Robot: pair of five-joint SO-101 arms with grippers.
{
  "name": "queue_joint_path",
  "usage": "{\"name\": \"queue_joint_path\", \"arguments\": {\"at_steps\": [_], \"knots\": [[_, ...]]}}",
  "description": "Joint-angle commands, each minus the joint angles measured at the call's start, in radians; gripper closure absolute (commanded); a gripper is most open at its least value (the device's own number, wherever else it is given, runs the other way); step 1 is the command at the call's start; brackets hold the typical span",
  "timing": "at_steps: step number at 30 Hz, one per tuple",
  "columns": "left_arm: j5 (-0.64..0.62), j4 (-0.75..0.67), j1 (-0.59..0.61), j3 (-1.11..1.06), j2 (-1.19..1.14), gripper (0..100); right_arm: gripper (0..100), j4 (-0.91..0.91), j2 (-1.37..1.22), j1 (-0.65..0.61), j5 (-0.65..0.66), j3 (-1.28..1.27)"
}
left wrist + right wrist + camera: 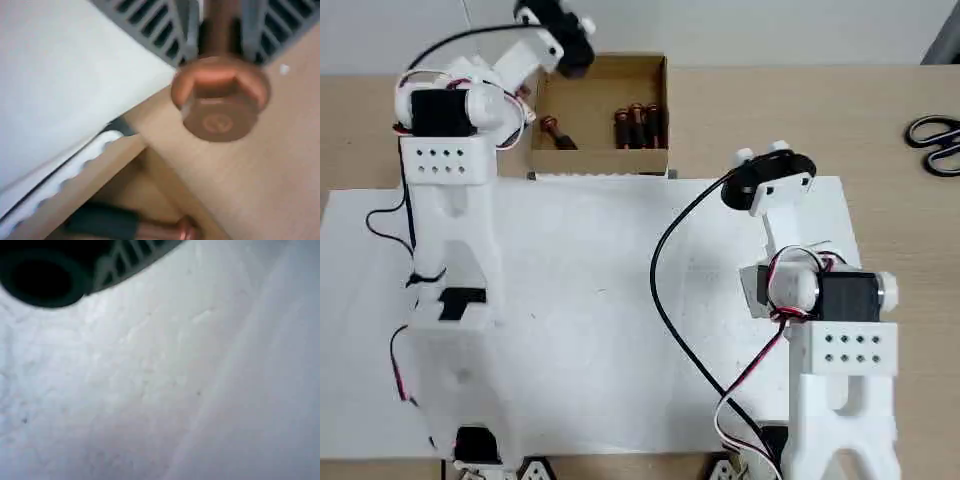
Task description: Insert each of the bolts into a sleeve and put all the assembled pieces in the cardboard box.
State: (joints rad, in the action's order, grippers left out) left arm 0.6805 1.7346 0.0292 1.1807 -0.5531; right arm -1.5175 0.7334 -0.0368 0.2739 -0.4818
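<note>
Left gripper (220,27) pinches a bolt (220,102) above the table, just outside the box's left wall (other pieces (638,126) lie inside). Released here, it would land outside.

The open brown cardboard box (600,64) can be reached from above, but its far left corner is overhung by the left gripper (570,55), which is closed on a copper-coloured bolt (220,102). Inside, bare floor is left between a single sleeved piece (556,133) near the left wall and a row of sleeved pieces (640,126) near the right wall. The wide white sheet (590,340) between the arms is crossed by a black cable (658,270). Its far right part is occupied by the right gripper (772,178). Black scissors (932,145) are laid well apart on the wooden table (865,100).
</note>
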Motion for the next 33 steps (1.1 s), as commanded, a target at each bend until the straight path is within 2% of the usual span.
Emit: {"name": "queue_joint_path", "arguments": {"at_steps": [1,6,10,14,16,19,25,29,33], "knots": [[-0.155,0.02,-0.048,-0.162,0.23,100,99.5,-0.064,0.027,-0.01,0.002,0.078],[-0.334,0.018,-0.106,-0.496,0.531,100,99.5,-0.156,0.094,-0.01,-0.041,0.098],[-0.473,0.017,-0.163,-0.687,0.729,100,99.5,-0.17,0.232,-0.018,0.043,0.106],[-0.634,0.018,-0.204,-0.822,0.842,100,99.5,-0.179,0.332,-0.044,0.044,0.084],[-0.623,0.018,-0.218,-0.886,0.885,100,99.5,-0.17,0.377,-0.061,0.034,0.077],[-0.615,0.014,-0.242,-0.944,0.984,100,99.5,-0.125,0.456,-0.105,-0.069,0.054],[-0.802,-0.193,-0.259,-1.084,1.155,100,99.6,0.01,0.645,-0.268,-0.206,-0.106],[-1.03,-0.325,-0.259,-1.231,1.249,100,99.6,0.117,0.766,-0.358,-0.305,-0.261],[-1.25,-0.411,-0.264,-1.368,1.33,100,99.6,0.243,0.883,-0.441,-0.313,-0.425]]}}
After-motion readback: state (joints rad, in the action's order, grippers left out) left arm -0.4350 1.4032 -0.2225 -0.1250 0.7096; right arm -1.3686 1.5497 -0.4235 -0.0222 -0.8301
